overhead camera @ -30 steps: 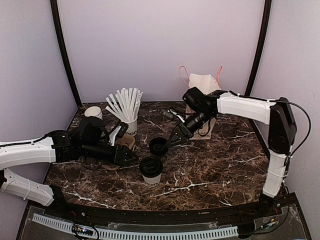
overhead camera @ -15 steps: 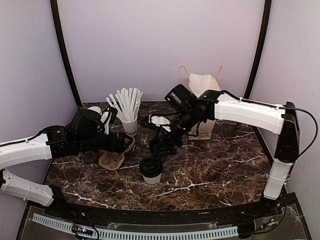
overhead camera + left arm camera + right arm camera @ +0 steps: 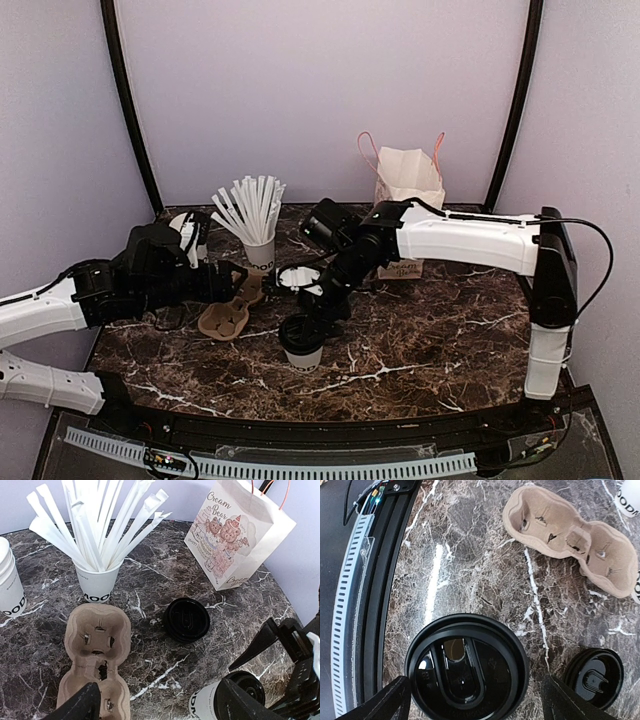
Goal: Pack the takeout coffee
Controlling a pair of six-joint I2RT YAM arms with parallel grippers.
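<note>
Approach over the cup, grasp not yet made.
My right gripper (image 3: 477, 700) hangs above the small white paper cup with the black dome lid (image 3: 466, 667), low and centre in the overhead view. Its jaws are spread wide either side of the lid and touch nothing I can see. Next, I judge, I must descend, close on the cup wall and carry it to the white printed paper bag (image 3: 408, 180) at upper right. My left gripper (image 3: 160, 707) gapes empty near the brown pulp cup carrier (image 3: 95, 660).

Takeout coffee (image 3: 301, 345): small white paper cup wearing a black dome lid — dark lettering near base
Pose: standing upright
Place: sitting on the marble table (image 3: 430, 345), near-centre
</note>
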